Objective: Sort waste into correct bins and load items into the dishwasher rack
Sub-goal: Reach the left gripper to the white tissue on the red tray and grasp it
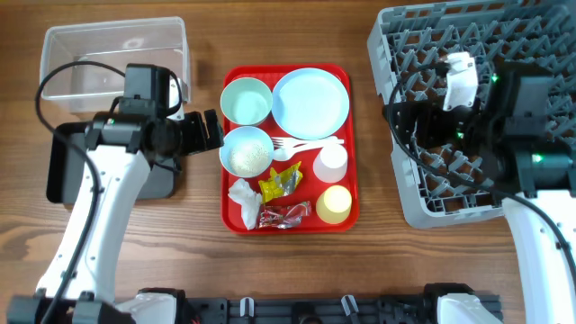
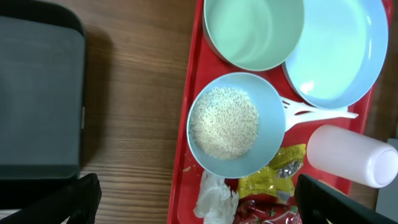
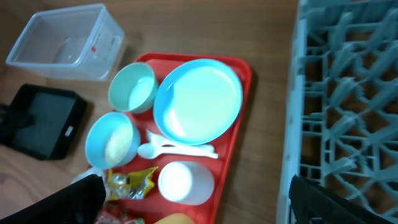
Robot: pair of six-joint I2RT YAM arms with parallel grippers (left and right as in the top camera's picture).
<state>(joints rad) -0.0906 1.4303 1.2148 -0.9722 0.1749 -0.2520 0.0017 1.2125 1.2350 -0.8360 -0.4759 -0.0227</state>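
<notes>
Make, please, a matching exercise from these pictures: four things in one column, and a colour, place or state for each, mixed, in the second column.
1. clear tub
2. nearer blue bowl
3. yellow cup
4. dishwasher rack

A. grey, right of the red tray
B. front right corner of the red tray
C. transparent, far left
D. holds white grains

Pairs: 1-C, 2-D, 3-B, 4-A

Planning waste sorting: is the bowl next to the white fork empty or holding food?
Holding food: white rice grains cover the bottom of the bowl in a shallow layer, well below the rim.
</notes>
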